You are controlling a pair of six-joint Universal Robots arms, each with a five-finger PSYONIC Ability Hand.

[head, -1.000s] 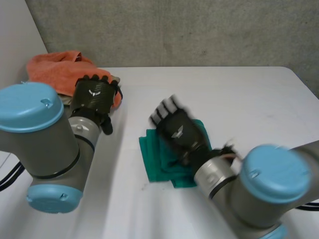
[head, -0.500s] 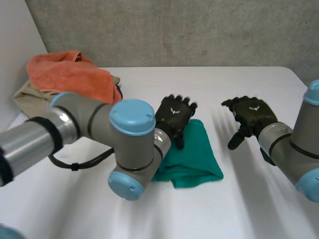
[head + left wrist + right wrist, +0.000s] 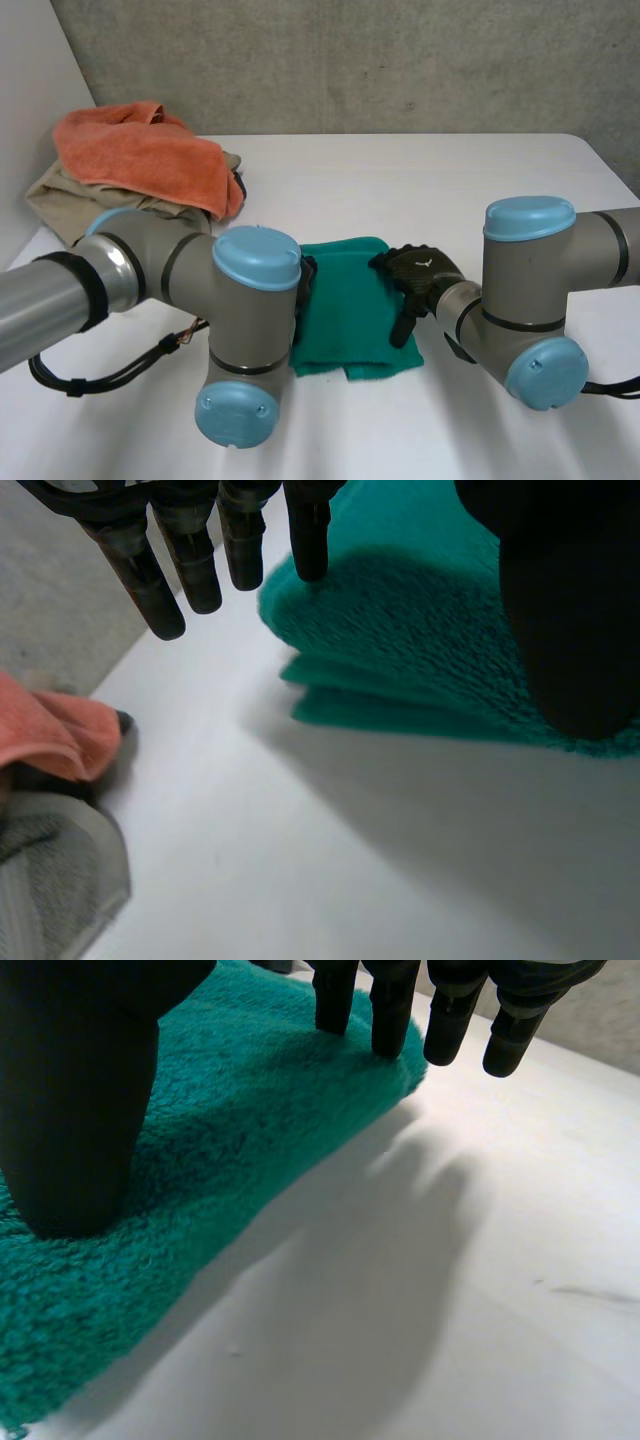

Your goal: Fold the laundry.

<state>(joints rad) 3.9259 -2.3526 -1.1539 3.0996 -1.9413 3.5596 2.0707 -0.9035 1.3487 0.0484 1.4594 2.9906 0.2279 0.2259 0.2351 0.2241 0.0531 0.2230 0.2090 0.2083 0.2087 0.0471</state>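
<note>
Well, in the head view the folded green towel (image 3: pixel 350 300) lay flat near the middle of the table (image 3: pixel 450 190). The right hand (image 3: pixel 420 278) was at its right edge, the left arm (image 3: pixel 250 300) stood in front of the other side, and an orange cloth (image 3: pixel 140 160) was heaped well apart at the far left corner. The left wrist view gave what the arm hid: the left hand (image 3: pixel 570 620) was spread open and held nothing, one fingertip (image 3: pixel 308 550) touching the towel's layered edge, thumb over its top. The right wrist view showed the right hand open too, two fingers on the towel's edge, thumb resting on top, gripping nothing. I judged that if either hand dragged sideways while pressing, the loose layers could slide and spoil the fold.
</note>
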